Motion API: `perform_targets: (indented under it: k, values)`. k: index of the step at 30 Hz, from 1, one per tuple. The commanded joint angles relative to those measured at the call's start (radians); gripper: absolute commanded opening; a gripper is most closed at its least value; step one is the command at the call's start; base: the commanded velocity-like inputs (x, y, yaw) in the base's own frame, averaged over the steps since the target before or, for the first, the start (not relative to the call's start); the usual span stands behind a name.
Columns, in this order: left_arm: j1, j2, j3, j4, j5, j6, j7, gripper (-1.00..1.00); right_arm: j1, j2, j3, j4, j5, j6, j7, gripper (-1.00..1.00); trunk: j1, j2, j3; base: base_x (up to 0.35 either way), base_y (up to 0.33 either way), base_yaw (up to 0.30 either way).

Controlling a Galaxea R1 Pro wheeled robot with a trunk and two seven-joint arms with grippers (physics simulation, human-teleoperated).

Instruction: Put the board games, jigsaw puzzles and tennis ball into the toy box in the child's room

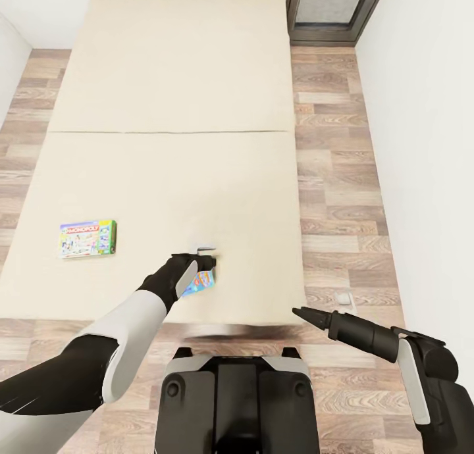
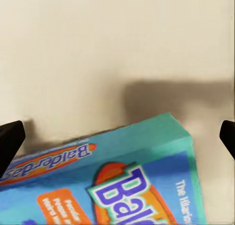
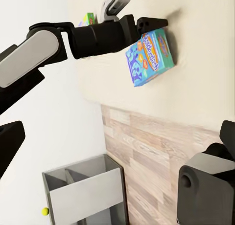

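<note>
Nearest in the head view, the right arm reaches forward over the wood floor (image 1: 342, 197) beside the bed; its gripper (image 1: 301, 313) tapers to a dark point there with its fingers parted, and it has hold of nothing. In the right wrist view the two finger tips sit at opposite edges of the picture, so how wide it stands cannot be told.

That same view takes in a grey shelf unit with open compartments on the floor, and a small yellow-green ball (image 3: 45, 211) on top of it.

A little farther, the left gripper (image 1: 205, 262) rests at the near end of the bed (image 1: 171, 112) on the blue board game (image 1: 200, 281). The right wrist view shows its fingers spread above that box, which is tilted up off the bedding. The left wrist view shows the box's blue and orange lid close up between the widely parted finger tips; whether they touch it cannot be told.

Two board games lie on the bed: farther left is the green-and-white Monopoly box (image 1: 88, 238), flat, well apart from the blue one.
</note>
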Motion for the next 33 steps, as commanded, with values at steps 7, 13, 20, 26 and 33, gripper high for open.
perform_targets:
  k: [7,13,20,26,33]
  values:
    - [0.000,0.000,-0.003,0.029,0.028,0.005,0.008,1.00,0.000,0.000,0.002,0.000,0.000,0.004,0.003,1.00,0.001,-0.001,-0.001,-0.136,-0.084,0.000]
    - [0.000,0.000,-0.002,0.029,0.028,0.004,0.008,1.00,0.000,0.000,0.003,0.000,0.000,0.004,0.003,1.00,0.001,-0.001,-0.001,-0.064,-0.040,0.000]
    - [0.000,0.000,-0.003,0.029,0.028,0.005,0.008,1.00,0.000,0.001,0.003,0.000,0.000,0.004,0.003,1.00,0.001,-0.001,-0.001,-0.030,-0.003,0.000]
    - [0.000,0.000,-0.003,0.029,0.028,0.005,0.008,1.00,0.000,0.001,0.004,0.000,0.000,0.004,0.003,1.00,0.001,-0.001,-0.001,-0.133,0.000,0.000]
    - [0.000,0.000,-0.002,0.029,0.028,0.005,0.008,1.00,0.000,0.001,0.004,0.000,0.001,0.004,0.003,1.00,0.001,-0.001,-0.001,-0.196,0.000,0.000]
